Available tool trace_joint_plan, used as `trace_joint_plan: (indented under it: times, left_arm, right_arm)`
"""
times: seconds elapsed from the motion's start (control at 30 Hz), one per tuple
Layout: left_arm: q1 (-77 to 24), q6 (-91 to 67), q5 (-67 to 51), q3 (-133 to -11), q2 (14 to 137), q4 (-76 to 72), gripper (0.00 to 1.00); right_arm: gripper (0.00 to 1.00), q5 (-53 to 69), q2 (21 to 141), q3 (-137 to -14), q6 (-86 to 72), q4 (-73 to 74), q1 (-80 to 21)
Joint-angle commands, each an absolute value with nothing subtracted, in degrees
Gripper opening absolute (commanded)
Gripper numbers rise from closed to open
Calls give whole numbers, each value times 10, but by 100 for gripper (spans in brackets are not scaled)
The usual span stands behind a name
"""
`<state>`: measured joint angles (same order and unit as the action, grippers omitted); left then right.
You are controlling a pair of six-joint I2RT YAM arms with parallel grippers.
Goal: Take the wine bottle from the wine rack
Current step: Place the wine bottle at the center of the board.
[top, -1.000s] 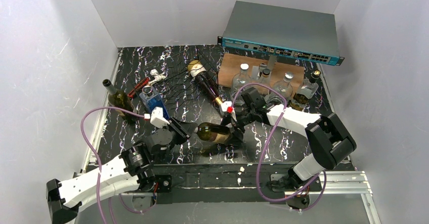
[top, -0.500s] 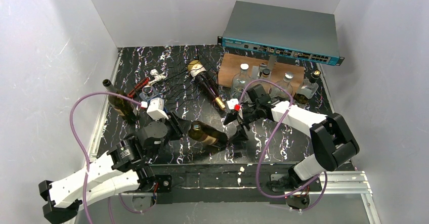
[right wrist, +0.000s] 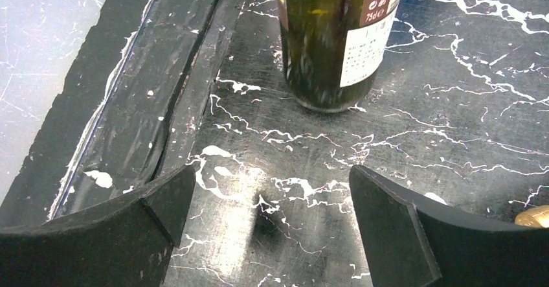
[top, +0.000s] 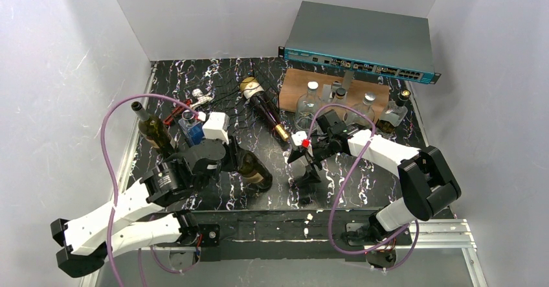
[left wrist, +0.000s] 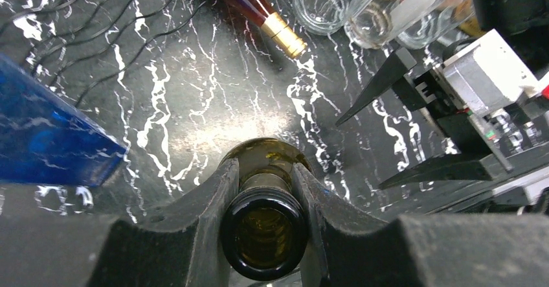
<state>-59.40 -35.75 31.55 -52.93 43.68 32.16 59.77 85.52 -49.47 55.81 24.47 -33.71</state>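
My left gripper (top: 234, 159) is shut on the neck of a dark green wine bottle (top: 256, 174), which stands close to upright on the black marbled table. In the left wrist view my fingers (left wrist: 217, 199) clamp the neck just under the open mouth (left wrist: 263, 235). My right gripper (top: 303, 170) is open and empty just right of the bottle. In the right wrist view the bottle's labelled base (right wrist: 336, 34) stands ahead of the open gripper (right wrist: 272, 216). The black wire wine rack (top: 228, 117) lies behind; a dark red bottle with a gold cap (top: 264, 109) lies on it.
Another green bottle (top: 153, 131) stands at the left, with a blue bottle (top: 192, 129) beside it. A wooden board (top: 333, 89) with several clear glass bottles sits at the back right, and a grey network switch (top: 359, 41) rests behind it.
The green bottle was held slanted between both grippers. My left gripper has swung it up by the neck and to the left. The bottle's base has moved away from my right gripper.
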Motion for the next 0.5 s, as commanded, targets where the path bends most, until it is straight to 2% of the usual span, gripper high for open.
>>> trace_joint_plan:
  times: [0.0,0.47]
  left_arm:
    - [-596,-282,332,-600,458,314,0]
    - [-591,-195,361,-650,520,296,0]
  right_arm:
    - [98,597,838,-514,578,261,-336]
    - [98,586,836,-513,584,263,-336]
